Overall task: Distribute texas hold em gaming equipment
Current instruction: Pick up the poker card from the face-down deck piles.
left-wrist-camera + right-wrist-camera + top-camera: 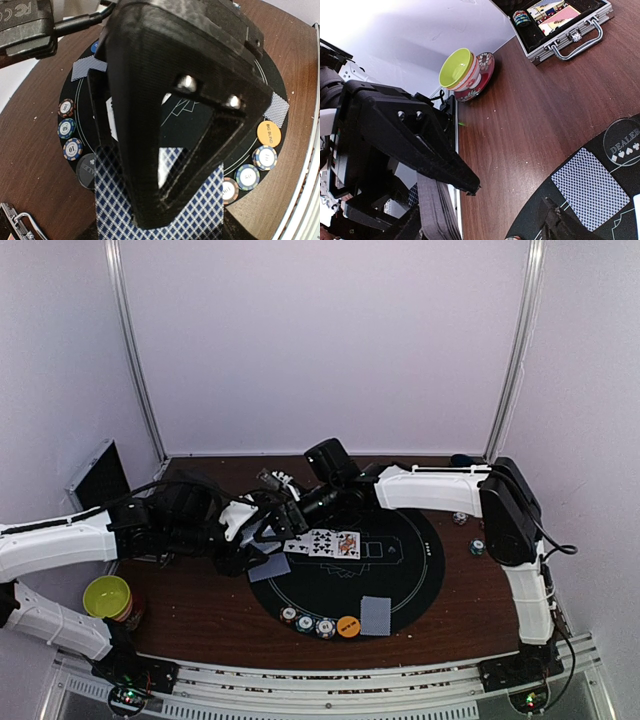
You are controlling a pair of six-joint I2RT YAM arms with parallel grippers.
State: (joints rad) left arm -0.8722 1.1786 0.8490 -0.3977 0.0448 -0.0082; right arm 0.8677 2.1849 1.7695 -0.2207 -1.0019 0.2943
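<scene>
Left gripper (150, 210): clenched on a deck of playing cards (200, 215), blue-diamond backs up, with one black finger (165, 125) lying across the top of the deck.
Right gripper (482, 225): jaws spread apart with nothing between them. It meets the left gripper tip to tip, and the deck's grey edge runs just beside one of its fingers (whether they touch, I cannot tell).
Poker mat (410, 580): round and black, directly under both grippers, which hang over its left rim.
Face-down card (268, 567): just beneath the left gripper on the near side, lying across the mat's rim.
Face-up cards (333, 543): a short row on the mat, just past the grippers towards its middle.
DEALER button (625, 145): flat on the mat, just beyond the face-down card as the right wrist sees it.
Striped chips (305, 623): three in an arc on the mat's near rim, farther out from the grippers.
Orange BIG BLIND button (348, 626): just beside the last chip in that arc.
Second face-down card (375, 613): next to the orange button, on the side away from the chips.
Far chips (66, 128): three more along the opposite rim, to the left of the left gripper's finger.
Yellow-green bowl (108, 596): well apart from the grippers, by the left arm's base, nested in patterned dishes.
Metal case (560, 25): open on the table beyond the bowl, with chips and cards inside.
</scene>
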